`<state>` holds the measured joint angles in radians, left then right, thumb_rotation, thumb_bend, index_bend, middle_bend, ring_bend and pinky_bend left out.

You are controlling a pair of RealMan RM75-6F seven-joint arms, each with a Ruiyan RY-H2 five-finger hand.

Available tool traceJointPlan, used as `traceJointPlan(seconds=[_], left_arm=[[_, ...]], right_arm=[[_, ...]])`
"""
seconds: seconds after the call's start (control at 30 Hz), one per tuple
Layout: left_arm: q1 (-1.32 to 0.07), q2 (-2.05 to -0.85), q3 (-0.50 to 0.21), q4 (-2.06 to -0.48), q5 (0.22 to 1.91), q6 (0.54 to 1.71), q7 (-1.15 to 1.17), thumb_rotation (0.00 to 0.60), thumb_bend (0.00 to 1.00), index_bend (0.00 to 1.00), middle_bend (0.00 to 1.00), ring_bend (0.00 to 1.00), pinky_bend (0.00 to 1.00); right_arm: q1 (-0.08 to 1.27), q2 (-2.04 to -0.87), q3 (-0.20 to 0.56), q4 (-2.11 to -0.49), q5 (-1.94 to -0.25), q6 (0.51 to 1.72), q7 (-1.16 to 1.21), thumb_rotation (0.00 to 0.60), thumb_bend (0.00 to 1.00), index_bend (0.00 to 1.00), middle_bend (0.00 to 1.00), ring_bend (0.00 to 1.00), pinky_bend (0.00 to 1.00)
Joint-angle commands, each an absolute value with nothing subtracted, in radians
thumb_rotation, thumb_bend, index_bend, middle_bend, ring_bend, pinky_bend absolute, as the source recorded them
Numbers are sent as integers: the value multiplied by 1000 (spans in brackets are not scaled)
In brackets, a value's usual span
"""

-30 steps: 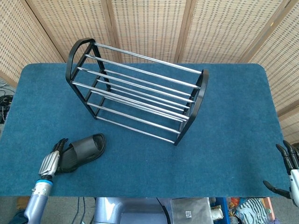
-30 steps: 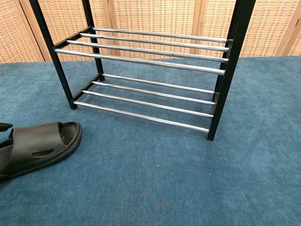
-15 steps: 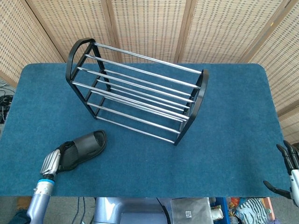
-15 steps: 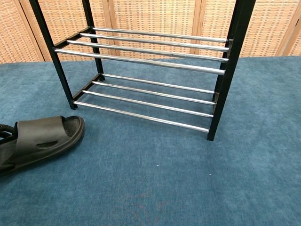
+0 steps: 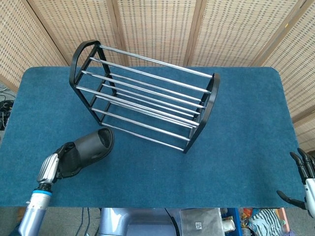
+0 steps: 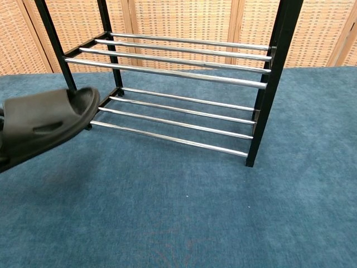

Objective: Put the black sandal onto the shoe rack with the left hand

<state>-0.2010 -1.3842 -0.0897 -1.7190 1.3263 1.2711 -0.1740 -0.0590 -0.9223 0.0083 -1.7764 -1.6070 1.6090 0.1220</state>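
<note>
In the head view the left hand [image 5: 50, 166] sits at the lower left of the frame, at the end of a grey arm that rises from the bottom edge. Its dark fingers [image 5: 63, 152] are wrapped around the heel end of the black sandal [image 5: 88, 148], which is held off the blue surface [image 5: 241, 113] with its toe raised and pointing toward the upper right of the frame. In the chest view the sandal [image 6: 44, 120] fills the left edge of the frame, tilted with its toe up, and the toe overlaps the lower left leg of the shoe rack [image 6: 178, 84] in the picture; whether it touches the leg cannot be told. The left hand itself is barely seen there, cut off by the frame edge.

The shoe rack [image 5: 145, 98] stands in the upper middle of the head view, set at a slant on the surface, with black end frames and shiny metal rods forming three tiers. Both tiers seen in the chest view are bare.

The right hand [image 5: 304, 179] shows at the lower right corner of the head view, past the edge of the surface, its fingers spread apart and holding nothing. Woven cane panels [image 5: 157, 24] run along the top of both views.
</note>
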Motion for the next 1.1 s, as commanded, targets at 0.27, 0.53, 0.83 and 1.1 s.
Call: traceJointPlan(seconds=[0.27, 0.53, 0.83, 1.1], left_arm=[[-221, -1210, -133, -2055, 1331, 1318, 28, 600, 428, 318, 347, 306, 513], [-359, -1163, -288, -2232, 1027, 1271, 253, 600, 428, 320, 352, 311, 519], [-587, -1253, -468, -2253, 617, 1362, 491, 600, 435, 325, 352, 311, 519], [-756, -1368, -586, -2172, 365, 1460, 575, 600, 435, 329, 352, 311, 519]], right_arm=[[-59, -922, 8, -1776, -1608, 1609, 123, 600, 0, 0, 0, 0, 0], [-58, -922, 8, -1778, -1610, 1609, 121, 600, 0, 0, 0, 0, 0], [-53, -920, 10, -1777, -1601, 1598, 128, 600, 0, 0, 0, 0, 0], [-47, -915, 14, -1774, -1587, 1586, 145, 600, 0, 0, 0, 0, 0]])
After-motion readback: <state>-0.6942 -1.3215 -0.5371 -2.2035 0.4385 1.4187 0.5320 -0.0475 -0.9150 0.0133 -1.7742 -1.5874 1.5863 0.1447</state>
